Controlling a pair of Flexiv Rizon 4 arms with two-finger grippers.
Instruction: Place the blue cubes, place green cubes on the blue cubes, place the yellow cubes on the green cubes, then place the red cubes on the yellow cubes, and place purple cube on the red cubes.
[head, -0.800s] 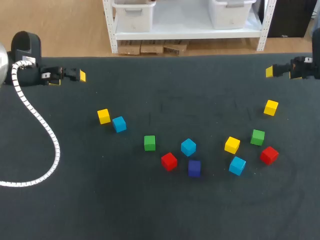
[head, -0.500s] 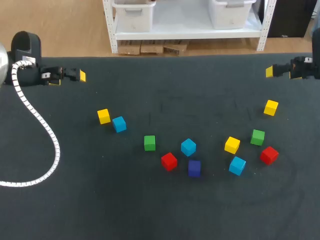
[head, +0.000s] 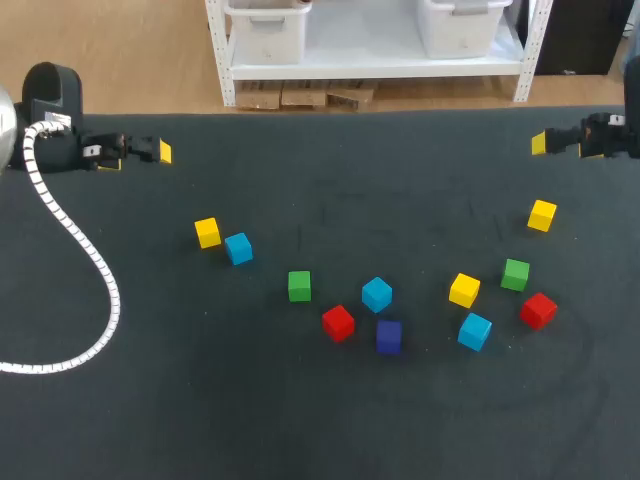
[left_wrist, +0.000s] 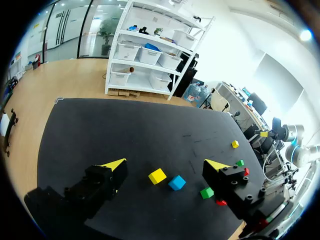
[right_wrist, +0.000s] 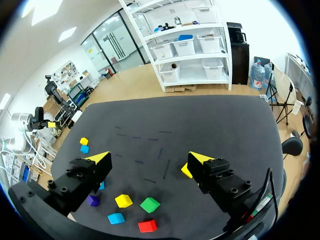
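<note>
Seeing zero movement over the last second, lol. Still parked at the far corners of the table, fingers spread apart and empty: left gripper, right gripper. Same loose scatter mid-table: blue cubes, green cubes, yellow cubes, red cubes, purple cube just beside a red one. No stacks anywhere, so basically square one. Guessing a blue cube first.

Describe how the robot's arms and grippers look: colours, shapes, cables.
Both arms end in black, blocky hardware. The left gripper and right gripper each have two dark, angular fingers studded with screws and capped by bright yellow wedge tips. A white cable with black spiral banding runs from the left arm and loops over the table.
</note>
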